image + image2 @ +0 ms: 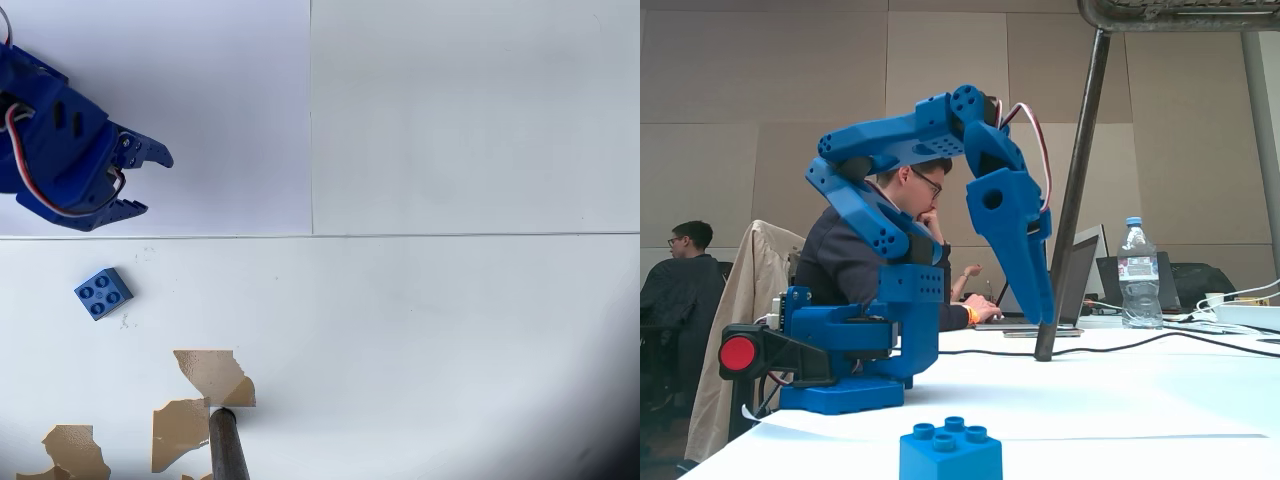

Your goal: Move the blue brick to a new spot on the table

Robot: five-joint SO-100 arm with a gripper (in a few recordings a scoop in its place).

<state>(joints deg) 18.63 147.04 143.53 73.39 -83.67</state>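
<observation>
The blue brick [103, 292] is a small 2x2 piece lying studs up on the white table [420, 330], near the left side of the overhead view. In the fixed view the blue brick [950, 452] sits at the front edge of the picture. My blue gripper [150, 182] is up and to the right of the brick in the overhead view, well apart from it. Its two fingers are spread, so it is open with nothing between them. Seen from the side, the gripper [1043, 315] points down toward the table [1120, 400].
Brown chipped patches [215, 375] mark the table below the brick. A dark slanted pole [228, 445] stands there; the pole [1070, 200] rises behind the arm. Cables, laptops and a water bottle [1137, 272] lie at the far edge, with people seated behind.
</observation>
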